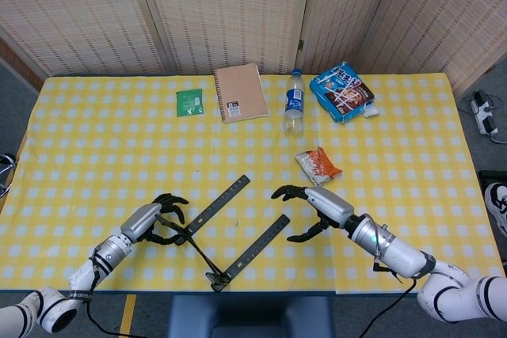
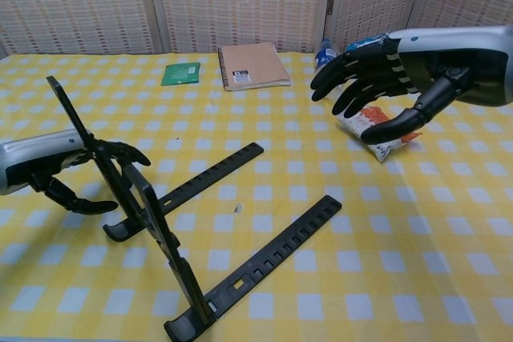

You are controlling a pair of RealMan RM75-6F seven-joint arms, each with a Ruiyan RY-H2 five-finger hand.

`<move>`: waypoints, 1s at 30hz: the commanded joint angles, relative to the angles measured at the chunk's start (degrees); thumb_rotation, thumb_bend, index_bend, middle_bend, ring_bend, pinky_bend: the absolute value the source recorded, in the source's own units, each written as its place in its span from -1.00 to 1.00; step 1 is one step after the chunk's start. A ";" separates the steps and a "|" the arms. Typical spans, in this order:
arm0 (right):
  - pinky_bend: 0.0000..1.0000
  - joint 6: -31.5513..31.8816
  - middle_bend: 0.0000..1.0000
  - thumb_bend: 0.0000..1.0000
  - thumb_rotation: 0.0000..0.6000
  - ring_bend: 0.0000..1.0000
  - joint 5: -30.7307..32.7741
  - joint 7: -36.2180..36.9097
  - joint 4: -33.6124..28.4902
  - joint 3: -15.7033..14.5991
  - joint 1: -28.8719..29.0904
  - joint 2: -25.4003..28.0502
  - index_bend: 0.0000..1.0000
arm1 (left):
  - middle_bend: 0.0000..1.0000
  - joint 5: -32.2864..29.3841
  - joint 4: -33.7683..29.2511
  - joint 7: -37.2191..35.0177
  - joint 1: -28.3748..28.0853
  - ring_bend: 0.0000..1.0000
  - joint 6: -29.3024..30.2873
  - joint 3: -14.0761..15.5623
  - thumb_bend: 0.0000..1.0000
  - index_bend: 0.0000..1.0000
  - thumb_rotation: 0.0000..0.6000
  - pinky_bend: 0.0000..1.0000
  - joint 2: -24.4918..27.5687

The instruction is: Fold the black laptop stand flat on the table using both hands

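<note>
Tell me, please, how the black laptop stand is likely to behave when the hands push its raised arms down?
The laptop stand looks stiff: thin, straight slotted bars, so it should pivot at its hinges rather than bend. It seems light and rests on narrow feet, so it may slide or tip on the tablecloth unless the left hand steadies it. The right hand hangs open above.

Chest view: the left hand (image 2: 48, 172) is cut off by the picture's left edge, and the laptop stand's (image 2: 152, 214) raised bar hides where its fingertips meet the frame. The right hand (image 2: 401, 70) runs off the right edge. Print on the notebook (image 1: 240, 92) near the desk's far edge is too small to read.
</note>
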 commanded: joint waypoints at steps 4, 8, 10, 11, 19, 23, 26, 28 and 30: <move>-0.60 -0.45 -0.57 -0.69 0.74 -0.52 -0.31 -0.04 0.01 0.52 -0.59 0.04 -0.51 | -0.54 0.01 0.09 -0.01 -0.04 -0.70 0.29 0.23 -0.32 0.06 1.00 -0.90 -0.19; -0.60 -0.85 -0.57 -0.68 0.73 -0.52 -0.45 -0.26 -0.15 0.86 -1.02 0.14 -0.51 | -0.54 0.02 0.09 0.04 -0.11 -0.70 0.47 0.39 -0.32 0.08 1.00 -0.90 -0.27; -0.60 -1.02 -0.57 -0.68 0.73 -0.53 -0.50 -0.31 -0.18 0.98 -1.19 0.16 -0.51 | -0.53 -0.06 0.15 0.06 -0.12 -0.70 0.52 0.43 -0.32 0.09 1.00 -0.90 -0.34; -0.60 -1.08 -0.57 -0.68 0.73 -0.53 -0.53 -0.32 -0.19 1.05 -1.29 0.16 -0.51 | -0.53 -0.10 0.17 0.07 -0.11 -0.70 0.55 0.44 -0.32 0.09 1.00 -0.90 -0.38; -0.60 -1.49 -0.57 -0.68 0.74 -0.54 -0.89 -0.28 -0.04 1.66 -1.95 0.14 -0.51 | -0.51 -0.35 0.30 -0.39 0.01 -0.68 0.85 0.64 -0.29 0.14 1.00 -0.89 -0.89; -0.60 -1.82 -0.57 -0.68 0.73 -0.54 -1.17 -0.09 0.18 1.84 -2.12 0.13 -0.51 | -0.50 -0.32 0.35 -0.95 -0.11 -0.69 0.77 0.75 -0.28 0.08 1.00 -0.89 -1.09; -0.60 -1.94 -0.57 -0.68 0.73 -0.53 -1.52 0.22 0.37 1.96 -2.28 0.15 -0.51 | -0.50 -0.58 0.55 -0.66 -0.44 -0.69 0.27 0.60 -0.28 -0.02 1.00 -0.90 -1.29; -0.60 -1.92 -0.57 -0.68 0.74 -0.53 -1.69 0.44 0.50 2.02 -2.38 0.18 -0.51 | -0.50 -0.69 0.56 -0.59 -0.58 -0.69 0.12 0.52 -0.28 -0.05 1.00 -0.90 -1.40; -0.60 -2.00 -0.57 -0.69 0.74 -0.54 -1.78 0.65 0.72 2.09 -2.49 0.17 -0.51 | -0.50 -0.68 0.57 -0.54 -0.69 -0.69 0.10 0.48 -0.28 -0.06 1.00 -0.90 -1.53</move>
